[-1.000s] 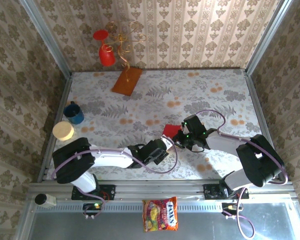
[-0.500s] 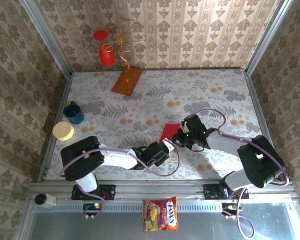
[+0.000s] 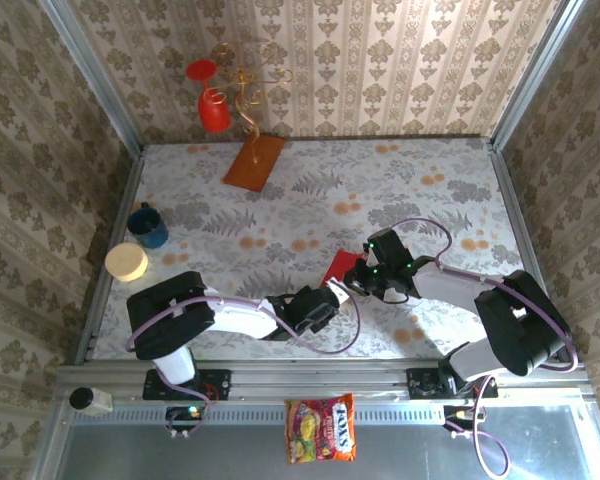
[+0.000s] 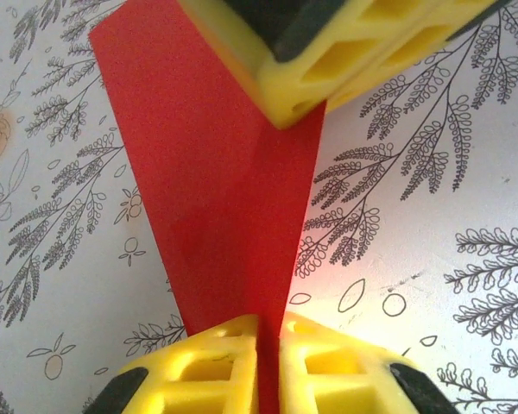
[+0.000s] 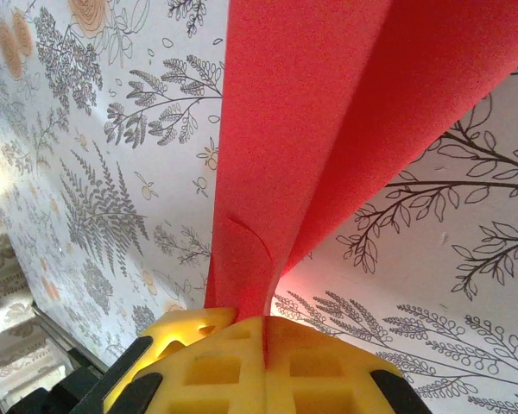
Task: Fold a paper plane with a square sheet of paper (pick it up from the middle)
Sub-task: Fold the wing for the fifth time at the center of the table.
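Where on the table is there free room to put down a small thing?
Free: far right of the table, between the orange-brown board and the right wall. Crowded: near centre, where both arms' jaws pinch the red paper; left edge, with blue cup and yellow disc.

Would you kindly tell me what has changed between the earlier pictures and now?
The left gripper has edged slightly downward and closed on the red paper. The right gripper stayed shut on the paper's other end, and the paper itself barely moved.
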